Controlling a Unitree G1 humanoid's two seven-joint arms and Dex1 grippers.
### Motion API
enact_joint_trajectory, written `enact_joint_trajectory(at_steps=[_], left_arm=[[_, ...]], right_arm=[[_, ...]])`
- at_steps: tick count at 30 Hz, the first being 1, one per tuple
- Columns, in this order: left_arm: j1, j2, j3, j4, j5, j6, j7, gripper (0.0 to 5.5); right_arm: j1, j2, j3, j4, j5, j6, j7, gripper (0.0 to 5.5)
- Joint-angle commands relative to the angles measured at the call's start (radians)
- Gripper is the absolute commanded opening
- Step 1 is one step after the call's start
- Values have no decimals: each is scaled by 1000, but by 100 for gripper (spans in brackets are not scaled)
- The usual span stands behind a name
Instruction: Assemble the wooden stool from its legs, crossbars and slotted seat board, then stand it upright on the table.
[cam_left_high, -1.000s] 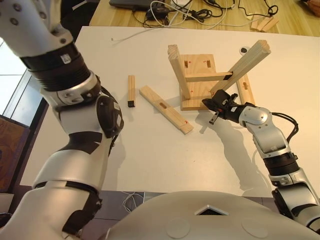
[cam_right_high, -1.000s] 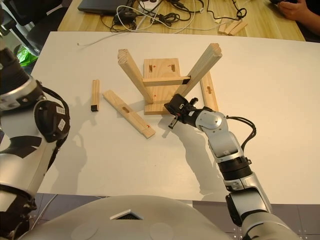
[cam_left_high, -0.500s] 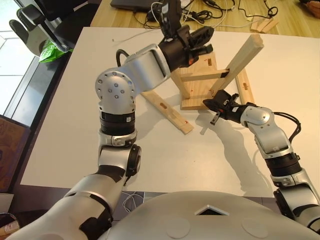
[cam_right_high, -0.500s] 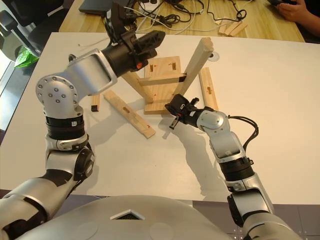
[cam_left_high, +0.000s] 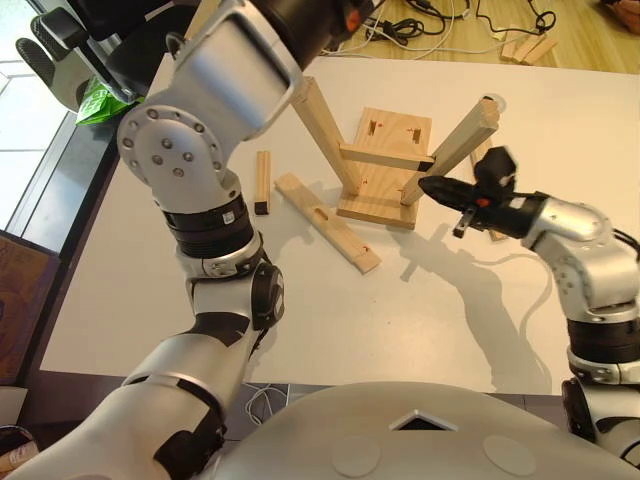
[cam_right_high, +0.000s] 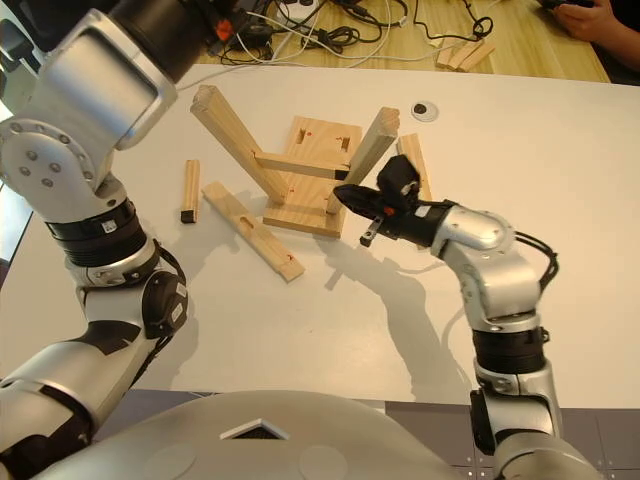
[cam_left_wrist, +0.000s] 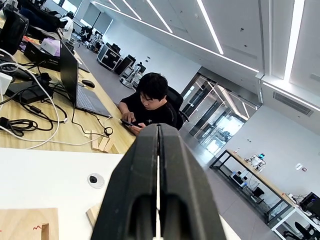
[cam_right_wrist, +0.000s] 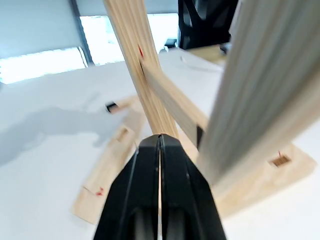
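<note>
1. Assembly status: the seat board (cam_left_high: 378, 195) lies flat on the surface (cam_left_high: 300, 310), toward its far middle. Two standing legs (cam_left_high: 328, 135) rise from it at a splay, and a fitted crossbar (cam_left_high: 385, 157) bridges them.
2. Loose parts: a loose leg (cam_left_high: 330, 222) lies just beside the board's near-left corner, with a short crossbar (cam_left_high: 262, 182) farther left. A slotted piece (cam_right_high: 408, 150) lies along the board's right side, partly behind the right arm.
3. Right claw (cam_left_high: 428, 186): fingers are pressed together and pinch nothing. The tip is raised well above the foot of the right-hand standing leg; contact cannot be confirmed.
4. Left claw (cam_left_wrist: 158, 132): fingers are pressed together and empty, and it is raised well above the surface, pointing out into the room.
5. Judged step: lifting the right claw away from the assembly. If the right-hand leg needs a push, push low, near the joint and along the slot line. A push higher up would likely lever the leg and strain the crossbar joint.
6. Recommendation: bring the left claw down to brace the board or the opposite leg, since the board looks free to slide.
7. Risk: the legs lean unevenly, so check their seating before adding further parts.
</note>
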Motion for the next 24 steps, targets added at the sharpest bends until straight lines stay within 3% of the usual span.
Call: enact_joint_trajectory(at_steps=[1, 4, 8, 14, 24], left_arm=[[2, 45, 54, -22, -36, -21, 39, 5], [27, 66, 74, -15, -37, -30, 43, 5], [69, 84, 76, 3, -17, -37, 45, 5], [122, 105, 72, 5, 0, -36, 43, 5], [131, 130, 84, -7, -16, -36, 55, 5]], right_arm=[[-154, 24, -197, -52, 343, 122, -78, 0], [-315, 79, -278, 55, 435, 122, -257, 0], [-478, 141, -274, 254, 292, 35, -504, 0], [-496, 207, -186, 269, 216, -6, -557, 0], [-534, 194, -234, 104, 296, 1, -606, 0]])
